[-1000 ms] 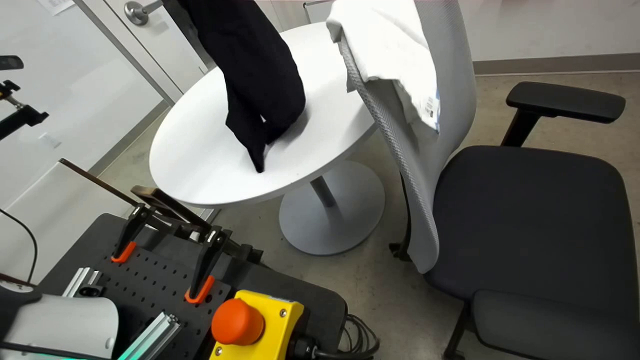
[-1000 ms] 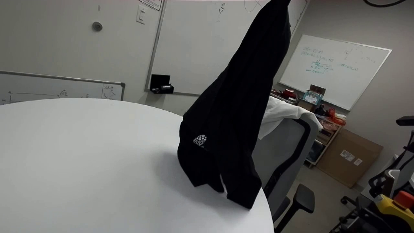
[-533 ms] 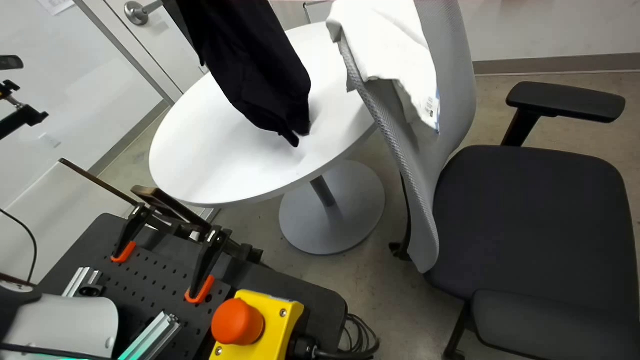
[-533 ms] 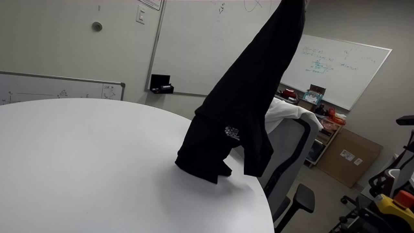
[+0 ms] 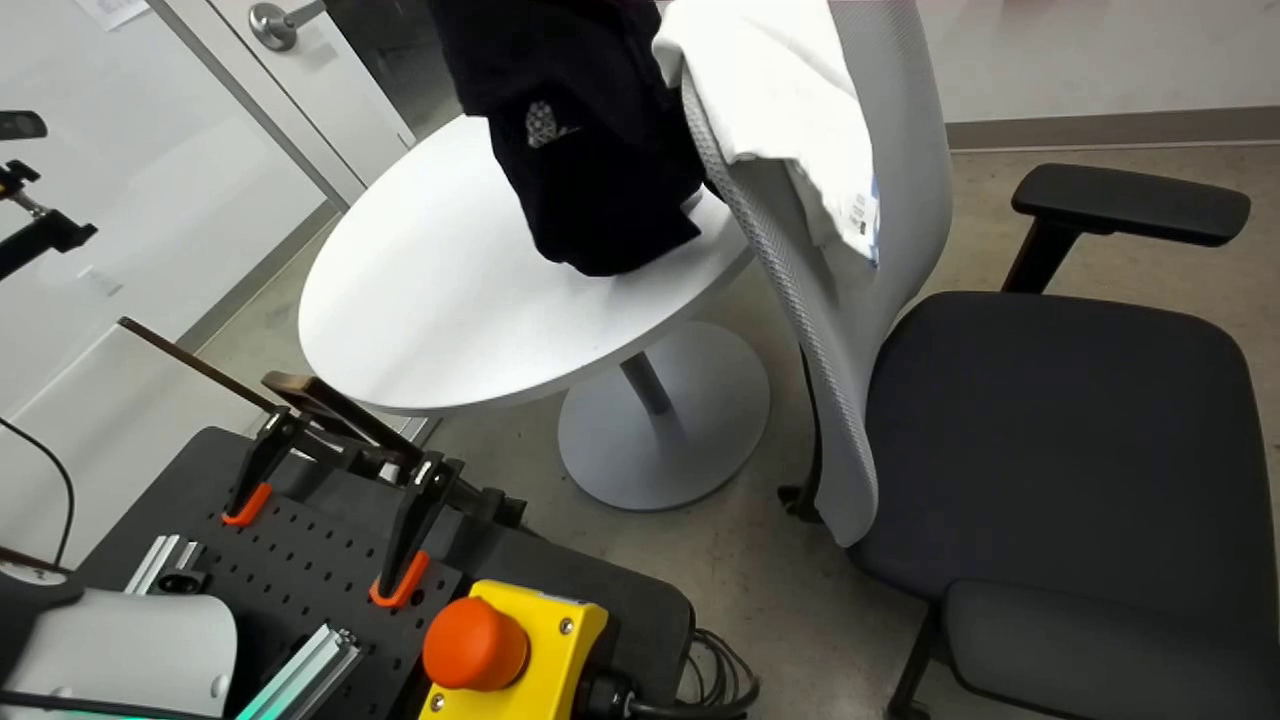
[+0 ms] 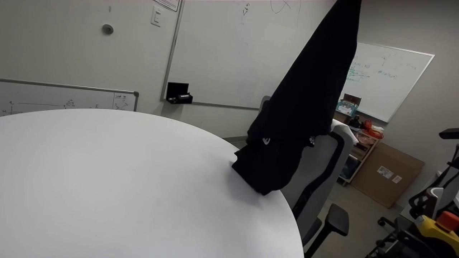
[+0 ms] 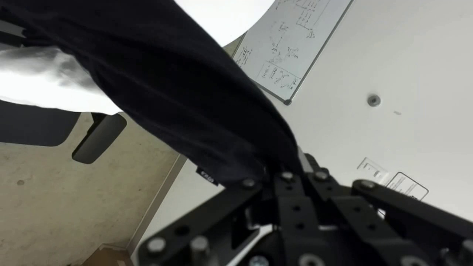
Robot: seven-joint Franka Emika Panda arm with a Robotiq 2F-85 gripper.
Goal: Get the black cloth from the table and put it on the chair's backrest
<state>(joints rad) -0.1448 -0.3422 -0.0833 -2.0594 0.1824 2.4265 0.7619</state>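
Observation:
The black cloth (image 5: 590, 170) hangs as a long bundle in both exterior views (image 6: 304, 89). Its lower end is over the white round table (image 5: 430, 290) near the edge beside the chair; I cannot tell if it touches the top. The chair's grey mesh backrest (image 5: 905, 130) has a white cloth (image 5: 790, 110) draped over it. In an exterior view the black cloth overlaps part of the backrest (image 6: 317, 154) and the white cloth. In the wrist view my gripper (image 7: 286, 168) is shut on the black cloth (image 7: 177, 85), whose folds hide the fingertips. The gripper is out of both exterior views.
The chair's black armrest (image 5: 1130, 205) and seat (image 5: 1060, 430) lie past the backrest. A black cart (image 5: 570, 560) with a yellow emergency-stop box (image 5: 540, 640) stands in front of the table. Whiteboards (image 6: 229, 53) and a wall are behind.
The black cloth has moved toward the chair, rightward in both exterior views. Its lower end has slid or swung over the table toward the backrest. Table, chair and white cloth stayed still.

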